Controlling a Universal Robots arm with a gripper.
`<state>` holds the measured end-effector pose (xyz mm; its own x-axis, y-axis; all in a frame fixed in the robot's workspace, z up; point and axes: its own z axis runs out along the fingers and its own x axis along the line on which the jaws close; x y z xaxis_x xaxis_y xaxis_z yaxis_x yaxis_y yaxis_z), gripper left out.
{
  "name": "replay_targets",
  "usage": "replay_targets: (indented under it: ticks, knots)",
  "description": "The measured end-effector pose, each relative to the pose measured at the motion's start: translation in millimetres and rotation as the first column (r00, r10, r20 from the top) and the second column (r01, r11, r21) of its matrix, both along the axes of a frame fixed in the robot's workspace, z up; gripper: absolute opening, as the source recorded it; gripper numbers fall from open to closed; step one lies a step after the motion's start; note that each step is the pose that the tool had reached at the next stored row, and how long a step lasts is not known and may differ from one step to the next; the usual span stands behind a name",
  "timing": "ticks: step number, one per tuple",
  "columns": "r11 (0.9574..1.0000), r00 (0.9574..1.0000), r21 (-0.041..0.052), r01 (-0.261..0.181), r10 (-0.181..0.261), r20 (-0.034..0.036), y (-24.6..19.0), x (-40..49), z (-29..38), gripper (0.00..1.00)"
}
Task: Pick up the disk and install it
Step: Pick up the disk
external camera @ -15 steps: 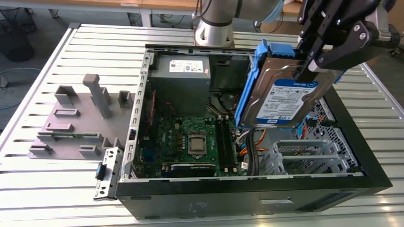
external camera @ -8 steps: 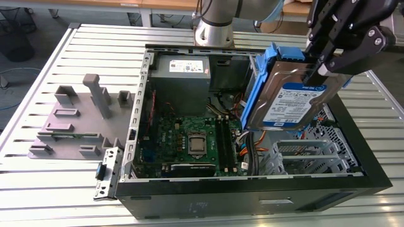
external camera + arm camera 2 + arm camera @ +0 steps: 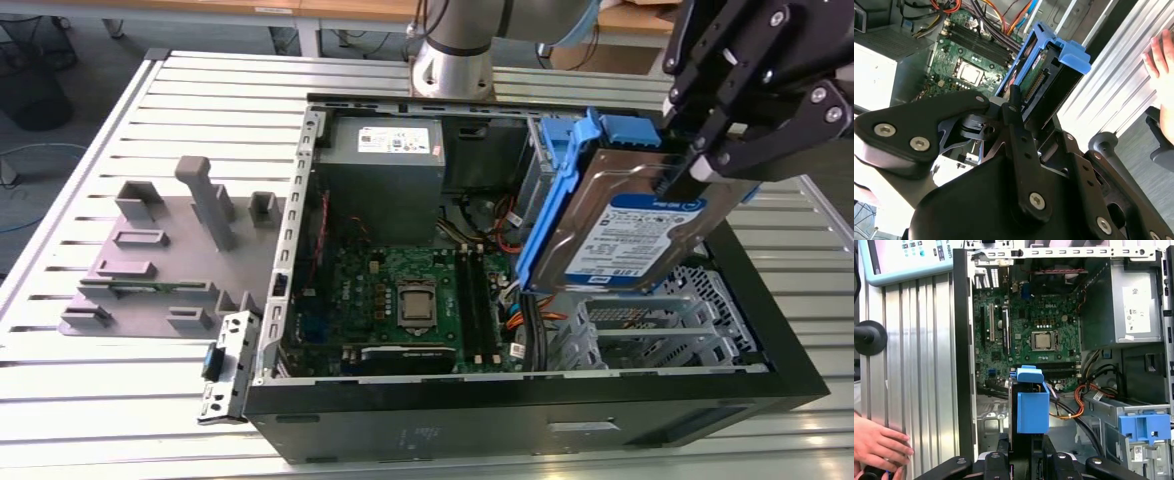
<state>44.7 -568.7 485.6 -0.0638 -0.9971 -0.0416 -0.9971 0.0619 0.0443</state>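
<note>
The disk, silver with a blue-and-white label and blue side rails, hangs tilted above the open computer case at the exterior view's right. My gripper is shut on the disk's upper end. Below it lies the metal drive cage. In the second wrist view the disk sticks out past my gripper over the motherboard side of the case. The first wrist view shows the disk edge-on, its blue rail facing the camera, held in my gripper.
Inside the case are a motherboard, a grey power-supply box and a blue caddy in a bay. A grey fixture lies on the slatted table. A person's hand rests on the table beside the case.
</note>
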Motion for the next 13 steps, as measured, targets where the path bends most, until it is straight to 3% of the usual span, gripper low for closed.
replay_targets:
  ticks: [13]
  knots:
    - [1.0,1.0,0.0,0.0,0.0,0.0,-2.4,31.7,-1.1,0.35]
